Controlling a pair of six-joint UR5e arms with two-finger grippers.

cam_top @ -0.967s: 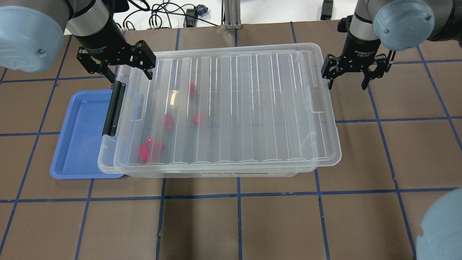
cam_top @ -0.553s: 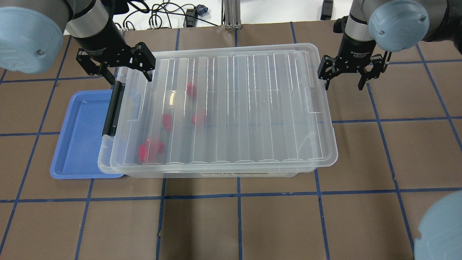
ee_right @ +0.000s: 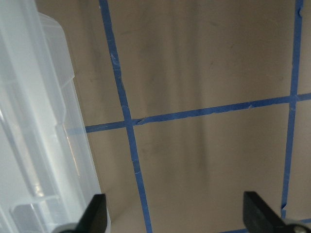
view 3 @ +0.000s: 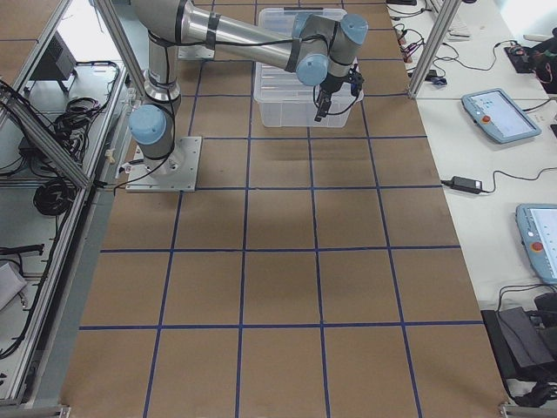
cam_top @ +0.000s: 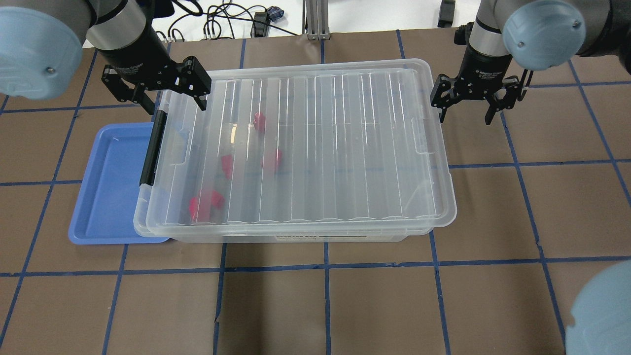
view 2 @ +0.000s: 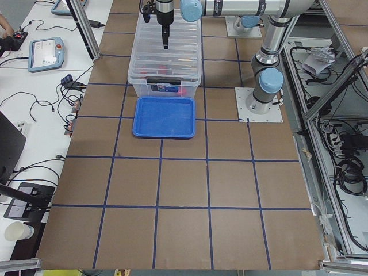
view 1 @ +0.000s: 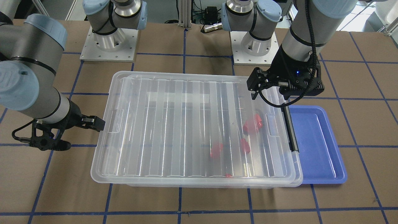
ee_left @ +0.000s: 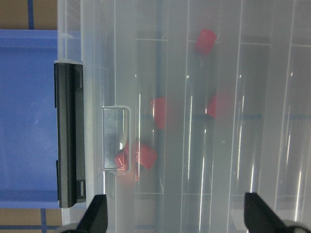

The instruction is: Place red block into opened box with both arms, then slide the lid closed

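The clear box (cam_top: 345,237) stands mid-table with the ribbed clear lid (cam_top: 345,148) lying on top, offset slightly to the right. Several red blocks (cam_top: 259,121) (view 1: 252,123) (ee_left: 205,41) show blurred through the lid, inside the box's left half. My left gripper (cam_top: 175,101) (view 1: 270,96) (ee_left: 177,216) hangs open over the far left corner, above the black clip bar (cam_top: 153,148). My right gripper (cam_top: 464,116) (view 1: 77,133) (ee_right: 177,216) is open beside the lid's right short end, one finger (cam_top: 440,112) against the lid's edge (ee_right: 39,121), nothing held.
A blue tray (cam_top: 108,187) (view 1: 317,146) lies on the table against the box's left end, partly under it. Brown table surface with blue tape lines (ee_right: 121,111) surrounds the box. Cables (cam_top: 222,19) lie beyond the far edge.
The lid has slid a little to the left over the box. My right gripper moved left with it. The left gripper barely shifted.
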